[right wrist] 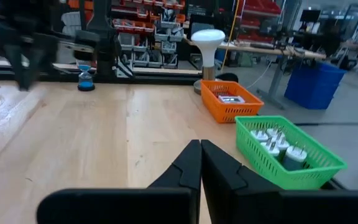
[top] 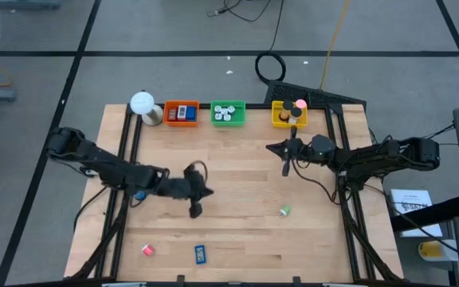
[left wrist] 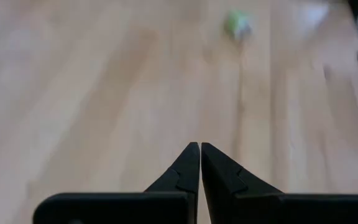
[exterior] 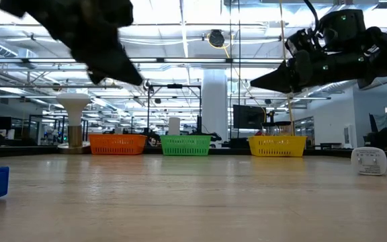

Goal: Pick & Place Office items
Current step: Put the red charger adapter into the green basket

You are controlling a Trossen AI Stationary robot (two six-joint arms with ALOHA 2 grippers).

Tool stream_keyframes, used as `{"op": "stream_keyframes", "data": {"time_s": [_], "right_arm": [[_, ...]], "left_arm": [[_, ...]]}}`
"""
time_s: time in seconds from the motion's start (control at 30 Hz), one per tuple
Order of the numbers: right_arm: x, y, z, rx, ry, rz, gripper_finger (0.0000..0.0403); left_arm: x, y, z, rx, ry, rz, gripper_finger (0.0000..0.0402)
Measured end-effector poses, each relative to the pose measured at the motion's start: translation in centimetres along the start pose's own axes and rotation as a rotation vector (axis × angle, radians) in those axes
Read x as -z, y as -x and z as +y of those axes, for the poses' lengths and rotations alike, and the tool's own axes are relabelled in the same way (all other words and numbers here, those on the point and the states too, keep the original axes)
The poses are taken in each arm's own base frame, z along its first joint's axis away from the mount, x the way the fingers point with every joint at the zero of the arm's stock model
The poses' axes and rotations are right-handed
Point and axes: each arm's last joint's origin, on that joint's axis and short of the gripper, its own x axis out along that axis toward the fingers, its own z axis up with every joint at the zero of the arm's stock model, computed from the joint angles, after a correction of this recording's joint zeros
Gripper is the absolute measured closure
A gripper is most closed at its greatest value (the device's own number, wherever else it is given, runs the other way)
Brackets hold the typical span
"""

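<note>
High view: we are seeing the left claw (top: 197,209) pinched shut, empty.
Bearing: green bit (top: 284,210) is lying rightward, nearer the other arm.

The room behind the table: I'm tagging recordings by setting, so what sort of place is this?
Probably an industrial lab or workshop: open ceiling beams with strip lights, stocked shelving racks, and workbenches with monitors beyond the table.

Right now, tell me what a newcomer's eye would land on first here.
Three bright trays along the table's far edge: orange tray, green tray, yellow tray. Then the two dark arms over the middle, left gripper and right gripper, both shut and empty.
</note>
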Motion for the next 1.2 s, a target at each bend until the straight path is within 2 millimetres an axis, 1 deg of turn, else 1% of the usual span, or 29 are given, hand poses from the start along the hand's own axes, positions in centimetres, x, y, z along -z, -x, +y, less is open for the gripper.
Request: {"op": "stream_keyframes", "data": {"time_s": [0.1,0.17,0.23,0.33,0.47,0.57,0.73,0.8,0.9,0.97,1.07,1.2], "right_arm": [[-0.1,0.0,0.0,0.002,0.027,-0.015,0.0402],[-0.3,0.0,0.0,0.004,0.033,-0.029,0.0402],[-0.3,0.0,0.0,0.004,0.025,-0.034,0.0402],[-0.3,0.0,0.0,0.002,-0.024,-0.031,0.0402],[0.0,0.0,0.0,-0.003,-0.113,-0.001,0.0402],[0.2,0.0,0.2,-0.012,-0.170,0.027,0.0402],[0.3,0.0,1.3,-0.061,-0.204,0.042,0.0402],[0.2,0.0,1.9,-0.092,-0.201,0.040,0.0402],[0.0,0.1,2.9,-0.139,-0.197,0.031,0.0402],[-0.1,0.1,3.5,-0.171,-0.195,0.027,0.0402],[-0.2,0.3,4.6,-0.226,-0.191,0.026,0.0402],[-0.4,0.6,6.1,-0.265,-0.183,0.023,0.0402]], "left_arm": [[0.1,1.2,-2.2,-0.022,0.022,0.105,0.0386],[0.5,2.1,-3.7,-0.039,0.048,0.167,0.0385],[1.0,2.8,-5.1,-0.044,0.096,0.224,0.0376],[2.0,3.9,-7.3,-0.055,0.186,0.304,0.0353],[3.2,4.7,-10.1,-0.053,0.367,0.412,0.0312],[4.3,4.9,-12.2,-0.088,0.523,0.523,0.0282],[5.3,5.0,-15.5,-0.182,0.828,0.706,0.0241],[5.6,5.2,-16.6,-0.239,0.966,0.725,0.0228],[6.4,5.4,-17.6,-0.347,1.181,0.707,0.0213],[7.3,5.7,-18.0,-0.419,1.254,0.677,0.0204],[8.6,5.8,-17.9,-0.534,1.265,0.690,0.0191],[9.8,5.0,-17.0,-0.700,1.215,0.685,0.0175]]}}
